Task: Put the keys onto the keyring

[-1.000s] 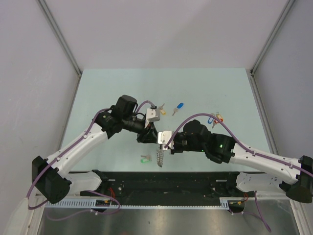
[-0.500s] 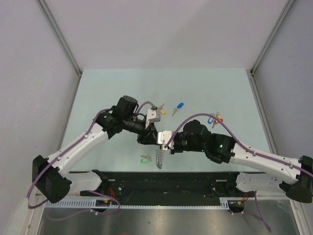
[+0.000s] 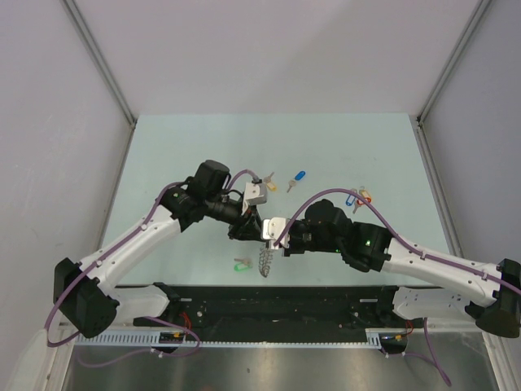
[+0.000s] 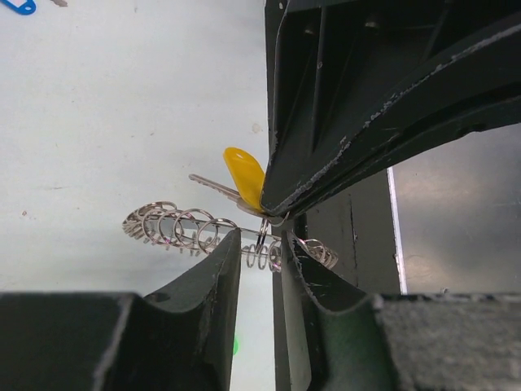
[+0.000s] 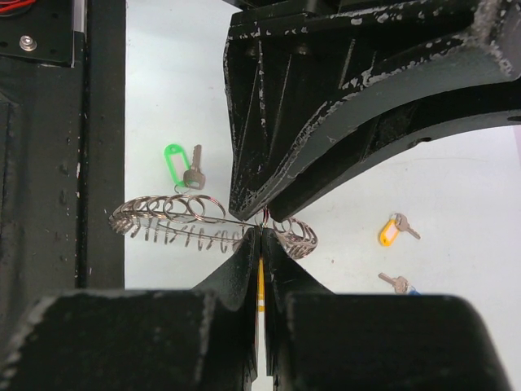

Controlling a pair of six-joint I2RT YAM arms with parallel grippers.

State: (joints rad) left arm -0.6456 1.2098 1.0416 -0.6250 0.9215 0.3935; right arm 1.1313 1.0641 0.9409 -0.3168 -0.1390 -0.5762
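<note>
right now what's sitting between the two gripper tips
The keyring and a yellow-tag key; both wrist views show it, the left one most clearly.

robot lab: walled test table [image 3: 163, 147], bolted arms [image 3: 138, 236]

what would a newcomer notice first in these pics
Over the near middle of the table, the left tool is open around the keyring, a coil of small silver rings held aloft. Tip to tip with it, the shut right tool pinches a yellow-tagged key against the coil; a green-tagged key lies loose on the table nearby.
</note>
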